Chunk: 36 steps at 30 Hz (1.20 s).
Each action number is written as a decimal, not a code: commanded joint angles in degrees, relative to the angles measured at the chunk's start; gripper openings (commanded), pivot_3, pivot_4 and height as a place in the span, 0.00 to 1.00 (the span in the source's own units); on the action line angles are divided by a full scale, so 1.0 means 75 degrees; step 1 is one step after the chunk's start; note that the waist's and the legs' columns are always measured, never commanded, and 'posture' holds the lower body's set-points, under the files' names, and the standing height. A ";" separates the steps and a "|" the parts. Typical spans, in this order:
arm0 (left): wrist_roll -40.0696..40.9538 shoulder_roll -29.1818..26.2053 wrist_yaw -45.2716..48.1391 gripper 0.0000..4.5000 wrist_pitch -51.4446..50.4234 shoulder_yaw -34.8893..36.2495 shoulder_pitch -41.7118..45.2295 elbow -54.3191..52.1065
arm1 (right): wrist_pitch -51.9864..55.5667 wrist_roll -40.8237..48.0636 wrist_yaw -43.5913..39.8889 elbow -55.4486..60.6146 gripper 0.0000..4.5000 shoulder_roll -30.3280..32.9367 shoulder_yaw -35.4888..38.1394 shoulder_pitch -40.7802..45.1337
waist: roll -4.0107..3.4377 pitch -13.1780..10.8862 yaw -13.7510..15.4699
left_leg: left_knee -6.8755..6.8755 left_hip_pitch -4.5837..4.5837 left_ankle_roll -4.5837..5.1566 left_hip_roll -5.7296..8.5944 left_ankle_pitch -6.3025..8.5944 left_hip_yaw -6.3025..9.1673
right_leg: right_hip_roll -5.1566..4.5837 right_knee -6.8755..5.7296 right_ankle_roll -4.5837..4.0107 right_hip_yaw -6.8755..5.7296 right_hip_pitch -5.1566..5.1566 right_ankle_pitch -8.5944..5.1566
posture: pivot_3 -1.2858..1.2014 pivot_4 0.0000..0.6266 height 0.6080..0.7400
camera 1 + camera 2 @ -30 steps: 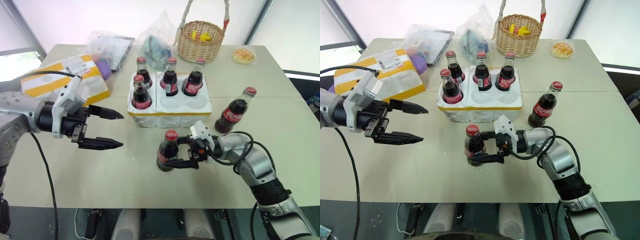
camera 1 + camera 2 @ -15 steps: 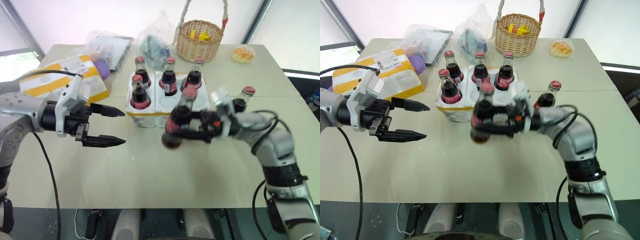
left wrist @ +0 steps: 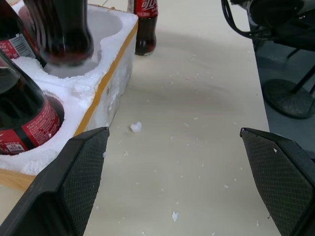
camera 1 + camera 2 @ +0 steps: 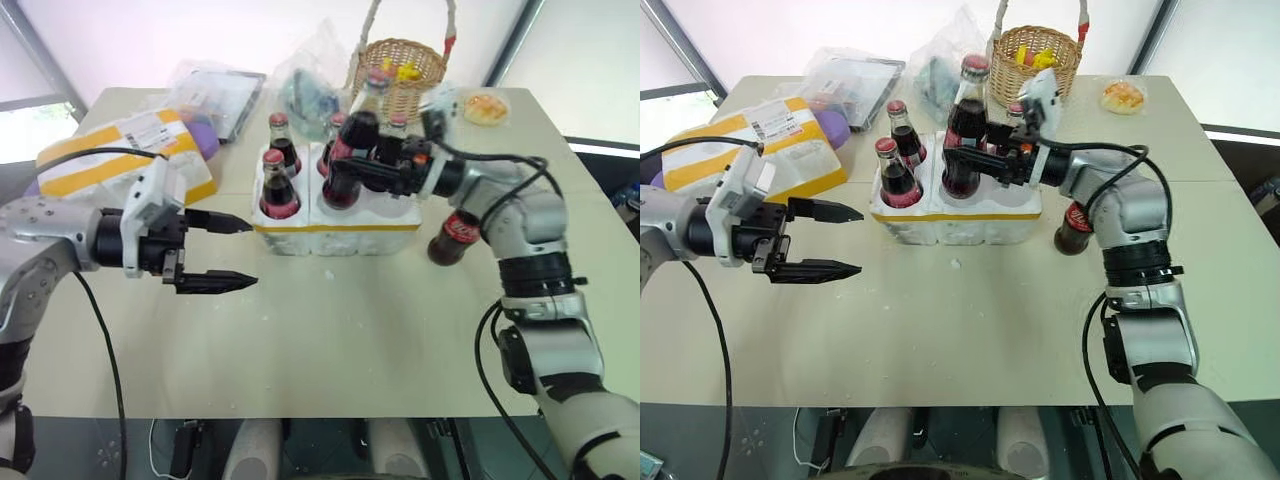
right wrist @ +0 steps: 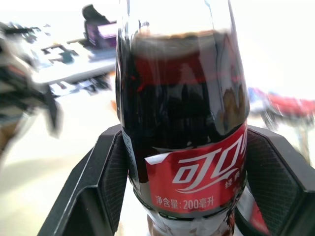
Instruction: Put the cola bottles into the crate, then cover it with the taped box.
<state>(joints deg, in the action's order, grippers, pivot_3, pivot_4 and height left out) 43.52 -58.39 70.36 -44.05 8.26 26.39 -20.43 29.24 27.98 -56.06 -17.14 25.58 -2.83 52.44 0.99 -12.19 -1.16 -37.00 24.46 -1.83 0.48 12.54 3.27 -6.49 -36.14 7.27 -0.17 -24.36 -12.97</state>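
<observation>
Gripping a cola bottle (image 4: 962, 125) above the crate (image 4: 958, 212), right gripper (image 4: 975, 165); left gripper (image 4: 835, 240) spread over bare table (image 4: 970, 320). Left wrist: bottle base over an empty well. Right wrist: fingers (image 5: 106, 172) clamped against glass.

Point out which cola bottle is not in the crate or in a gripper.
The cola bottle standing on the table right of the crate, beside the right arm; no other bottle stands on the table.

The held cola bottle (image 5: 183, 123) loses its cap and base past the right wrist view's edges, and everything behind it is a blur. The right arm hides most of the cola bottle on the table (image 4: 455, 232). The bag (image 4: 312, 85) behind the crate (image 4: 340, 225) holds things too unclear to name.
</observation>
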 commanded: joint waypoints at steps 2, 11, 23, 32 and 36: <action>0.0168 -0.0099 -0.0134 1.00 0.0041 0.0394 -0.0053 -0.0217 | -0.0771 -0.0468 -0.0160 -0.0015 0.62 -0.0197 -0.0158 0.0122 | -0.0006 -0.0003 -0.0001 | 0.0003 0.0001 0.0000 0.0000 0.0000 0.0000 | 0.0000 0.0000 0.0000 0.0000 -0.0003 0.0000 | 0.52 0.24 0.98; 0.0234 -0.0102 -0.0254 1.00 0.0051 0.0342 0.0034 -0.0176 | -0.1127 -0.1264 -0.0130 -0.0643 0.73 -0.0529 -0.0521 -0.0062 | -0.0002 -0.0001 -0.0007 | 0.0001 -0.0003 -0.0001 0.0000 0.0000 0.0000 | 0.0001 -0.0001 -0.0002 0.0000 0.0000 0.0002 | 0.52 0.24 0.98; 0.0081 -0.0033 -0.0155 1.00 0.0264 0.0160 0.0192 0.0064 | 0.0072 -0.0610 -0.0164 0.1643 0.99 -0.0234 -0.0276 -0.0701 | -0.0004 -0.0002 0.0014 | 0.0002 -0.0004 -0.0001 -0.0002 0.0000 0.0002 | 0.0004 -0.0002 -0.0004 0.0000 0.0002 0.0003 | 0.52 0.24 0.98; -0.0168 0.0191 0.0096 1.00 0.0518 -0.0305 0.0677 0.0510 | 0.1264 -0.0129 0.0519 0.3766 0.99 0.0339 0.0257 -0.1123 | -0.0004 -0.0002 0.0002 | 0.0002 -0.0004 0.0000 -0.0002 0.0000 0.0002 | 0.0004 -0.0002 -0.0004 0.0000 0.0001 0.0003 | 0.52 0.24 0.98; -0.0314 0.0317 0.0226 1.00 0.0653 -0.0512 0.0838 0.0696 | 0.1588 0.0110 0.0910 0.4233 0.99 0.0506 0.0615 -0.1143 | -0.0003 -0.0002 0.0019 | -0.0001 -0.0003 0.0000 -0.0002 0.0000 0.0001 | 0.0004 -0.0002 -0.0004 0.0000 0.0001 0.0003 | 0.52 0.24 0.98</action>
<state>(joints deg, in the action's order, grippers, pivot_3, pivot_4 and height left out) 41.61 -55.99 71.30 -40.51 4.44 31.32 -15.19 40.49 26.69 -50.51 10.79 28.60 -1.13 43.08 0.97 -12.20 -1.01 -37.01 24.44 -1.83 0.46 12.54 3.28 -6.46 -36.16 7.24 -0.17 -24.35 -12.95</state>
